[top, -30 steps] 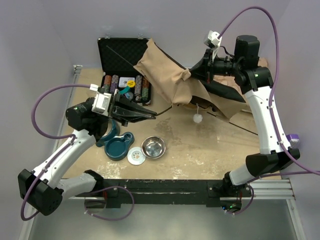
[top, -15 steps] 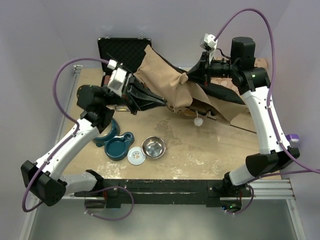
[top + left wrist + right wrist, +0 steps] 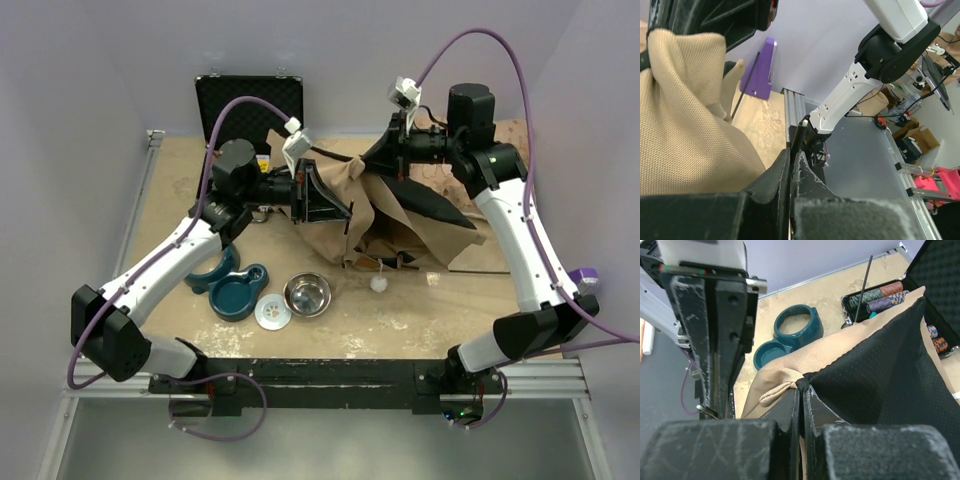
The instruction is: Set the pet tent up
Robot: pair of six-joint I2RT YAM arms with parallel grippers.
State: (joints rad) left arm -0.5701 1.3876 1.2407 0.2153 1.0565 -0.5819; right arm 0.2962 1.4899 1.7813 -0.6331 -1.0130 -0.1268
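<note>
Top view down onto table [image 3: 430, 310], wrist views close-up, all sharing pet tent [image 3: 325, 240]

You have one tent [image 3: 370, 215] in the upper middle of the frame, with one white pom-pom [image 3: 379, 285] just below it. There are two arms, the left arm [image 3: 165, 265] and the right arm [image 3: 525, 245]. In the upper left is one black case [image 3: 247, 100]. Left of the middle you can count two teal bowls [image 3: 236, 297], one steel bowl [image 3: 307, 294] and one white disc [image 3: 272, 313]. The chips [image 3: 880, 297] are partly hidden, so you cannot count them.

Tan pet tent [image 3: 687, 125] beside closed hand [image 3: 791, 156]
</note>
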